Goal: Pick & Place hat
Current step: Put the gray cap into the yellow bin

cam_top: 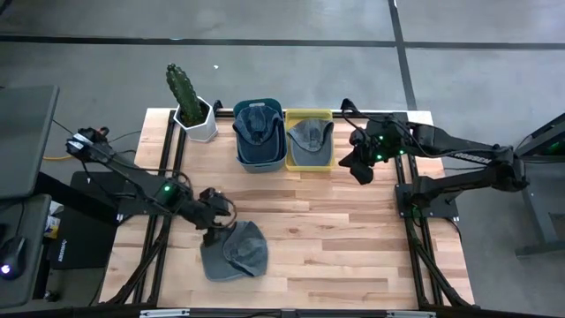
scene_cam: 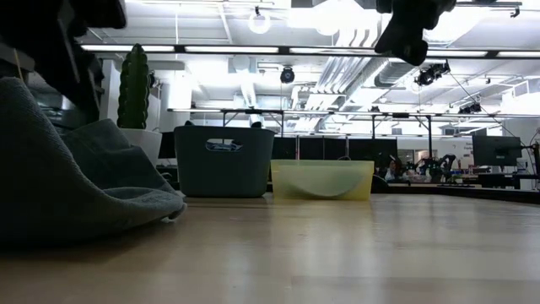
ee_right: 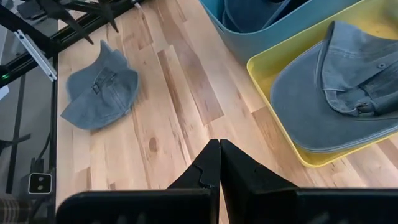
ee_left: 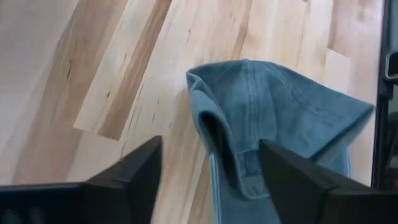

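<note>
While the crumpled grey-blue denim cap (cam_top: pixel 235 251) lies flat on the pale wooden plank worktop (cam_top: pixel 335 238) near its front edge, the left gripper (cam_top: pixel 213 224) hangs just beside the cap's back-left rim. Its two dark fingers (ee_left: pixel 134 177) are spread wide, and in the left wrist view the cap (ee_left: pixel 280 134) sits just ahead of them and partly between their tips, its folded edge in the gap; I cannot tell whether either finger touches the cloth.

The right gripper (cam_top: pixel 360 165) hovers above the worktop's back right part, just beside the shallow yellow plastic bin (cam_top: pixel 310 141). Its fingers (ee_right: pixel 208 165) are pressed together with nothing between them.

The yellow bin holds another grey-blue cap (ee_right: pixel 336 87), and touching its left side stands a deeper dark teal plastic bin (cam_top: pixel 259 137) with a cap of the same cloth inside. To the left of the bins a green cactus in a white angular pot (cam_top: pixel 191 108) stands at the back edge.

Black metal framing runs along the sides and edges of the worktop, which stands on a grey concrete floor (cam_top: pixel 291 53). Seen from the low view, the room behind is a large workshop with rows of bright ceiling lights (scene_cam: pixel 278 21), desks and monitors (scene_cam: pixel 494 152).
</note>
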Tool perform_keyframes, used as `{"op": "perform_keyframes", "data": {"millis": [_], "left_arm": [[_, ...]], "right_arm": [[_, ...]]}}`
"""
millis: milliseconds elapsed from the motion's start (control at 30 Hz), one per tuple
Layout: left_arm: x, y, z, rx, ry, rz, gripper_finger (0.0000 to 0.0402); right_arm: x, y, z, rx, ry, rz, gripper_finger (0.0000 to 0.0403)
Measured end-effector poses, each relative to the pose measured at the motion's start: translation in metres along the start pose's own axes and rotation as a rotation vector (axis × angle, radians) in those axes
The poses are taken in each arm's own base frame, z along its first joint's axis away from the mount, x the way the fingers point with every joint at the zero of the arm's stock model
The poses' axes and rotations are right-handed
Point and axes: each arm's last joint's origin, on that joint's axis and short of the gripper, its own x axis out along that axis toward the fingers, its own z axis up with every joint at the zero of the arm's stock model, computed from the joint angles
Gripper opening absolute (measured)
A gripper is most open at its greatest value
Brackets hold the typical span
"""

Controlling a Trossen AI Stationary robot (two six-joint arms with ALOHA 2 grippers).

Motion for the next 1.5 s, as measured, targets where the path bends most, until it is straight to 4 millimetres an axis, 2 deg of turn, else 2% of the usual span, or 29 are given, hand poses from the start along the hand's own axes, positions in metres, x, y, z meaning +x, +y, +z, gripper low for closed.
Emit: {"op": "perform_keyframes", "data": {"millis": [167,333,1067,1500], "left_arm": [[0.020,0.000,0.004,-0.074,0.071,-0.006,0.0314],[0.037,-0.003,0.000,-0.135,0.154,-0.007,0.0349],[0.072,-0.004,-0.013,-0.329,0.296,0.087,0.0351],[0.074,-0.002,-0.018,-0.370,0.375,0.100,0.0345]], "right_arm": [[0.001,0.003,-0.001,-0.010,0.000,-0.014,0.0000],[0.001,0.005,-0.002,-0.015,0.007,-0.012,0.0000],[0.001,0.003,-0.005,0.006,0.034,-0.028,0.0000],[0.001,0.003,-0.006,0.006,0.035,-0.029,0.0000]]}}
